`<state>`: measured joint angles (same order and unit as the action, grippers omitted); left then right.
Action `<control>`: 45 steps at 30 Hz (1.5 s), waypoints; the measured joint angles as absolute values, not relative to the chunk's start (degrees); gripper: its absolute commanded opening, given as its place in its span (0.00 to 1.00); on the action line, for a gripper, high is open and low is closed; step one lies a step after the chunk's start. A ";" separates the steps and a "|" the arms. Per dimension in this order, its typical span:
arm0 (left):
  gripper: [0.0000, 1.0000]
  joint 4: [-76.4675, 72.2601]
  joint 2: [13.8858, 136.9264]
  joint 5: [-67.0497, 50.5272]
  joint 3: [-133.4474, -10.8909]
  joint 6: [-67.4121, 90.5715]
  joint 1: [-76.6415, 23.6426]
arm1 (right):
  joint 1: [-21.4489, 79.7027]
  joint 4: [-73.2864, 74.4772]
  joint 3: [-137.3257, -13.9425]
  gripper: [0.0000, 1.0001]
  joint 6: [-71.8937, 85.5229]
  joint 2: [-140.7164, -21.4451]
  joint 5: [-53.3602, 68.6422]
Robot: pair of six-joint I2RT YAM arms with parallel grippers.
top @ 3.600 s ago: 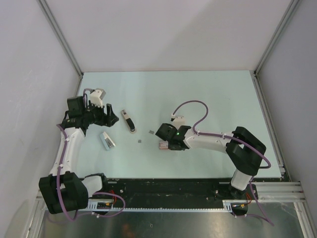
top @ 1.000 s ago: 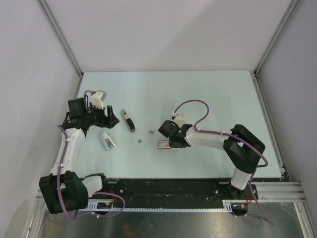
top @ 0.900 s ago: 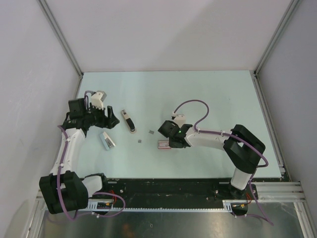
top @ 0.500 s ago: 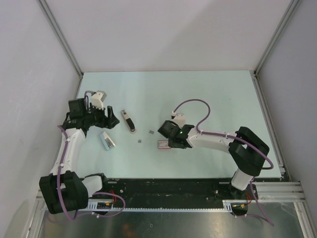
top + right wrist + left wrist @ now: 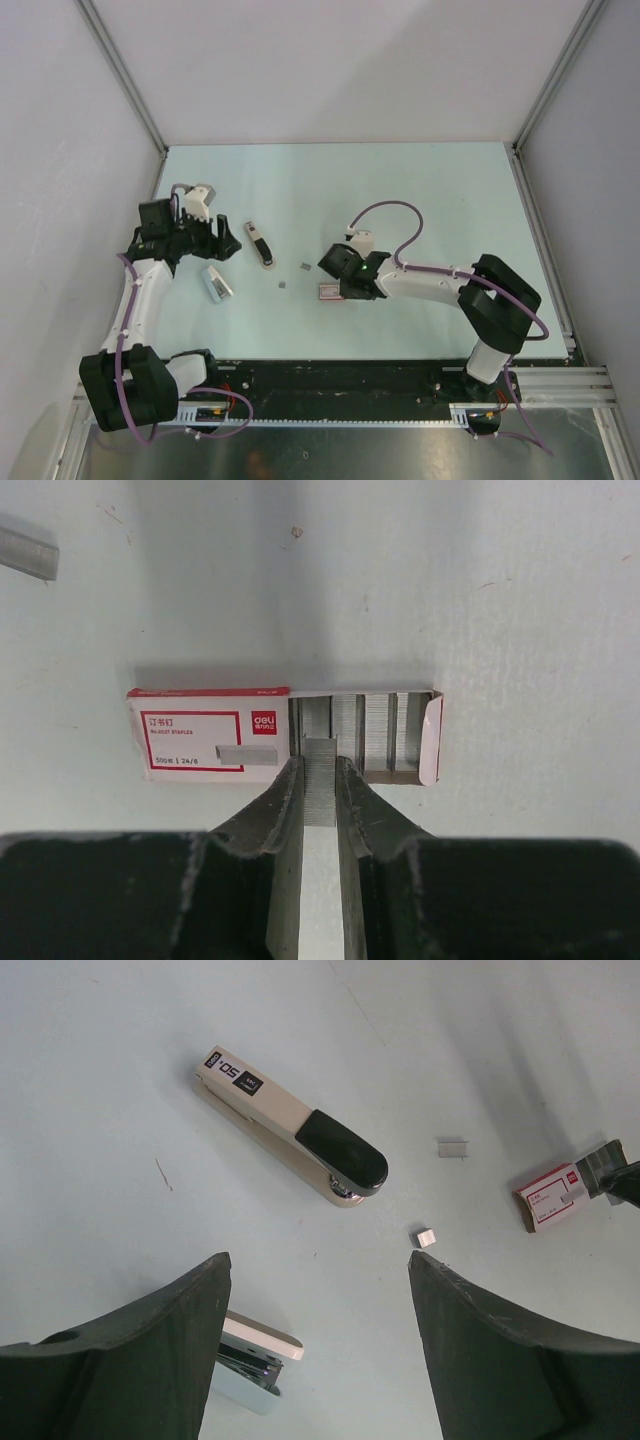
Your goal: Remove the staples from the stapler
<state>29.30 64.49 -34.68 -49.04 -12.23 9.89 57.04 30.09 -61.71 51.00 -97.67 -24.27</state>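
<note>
Your right hand [image 5: 320, 768] is clamped on a strip [image 5: 320, 792] of staples, pinching it between both fingers. It sits right over the open tray [image 5: 378, 735] of the box [image 5: 205, 735], and the red-and-white sleeve is just off to that hand's left. A second strip [image 5: 25, 555] lies on the bench [image 5: 480, 600] further ahead and well to the left of it. Your left hand [image 5: 315, 1260] is spread wide with nothing in it. The stapler [image 5: 290, 1125] lies flat on the bench straight ahead of that hand, not touching either finger. It's slanted, with its black end pointing toward the right-finger side. Two loose staples [image 5: 452, 1148] and [image 5: 425, 1236] sit ahead and right of the left hand, between the stapler and the box. A small white and pale-blue thing [image 5: 250, 1360] pokes out from behind the left finger. It's half hidden, but it's a second stapler.
</note>
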 measured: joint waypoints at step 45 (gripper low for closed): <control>0.77 29.28 64.49 -34.68 -48.40 -13.13 9.89 | 54.92 27.73 -61.71 0.26 49.23 -100.57 -22.41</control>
<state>29.28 64.49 -34.68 -48.40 -13.13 9.89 54.92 27.73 -61.71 49.23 -100.57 -22.41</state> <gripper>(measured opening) 0.768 0.194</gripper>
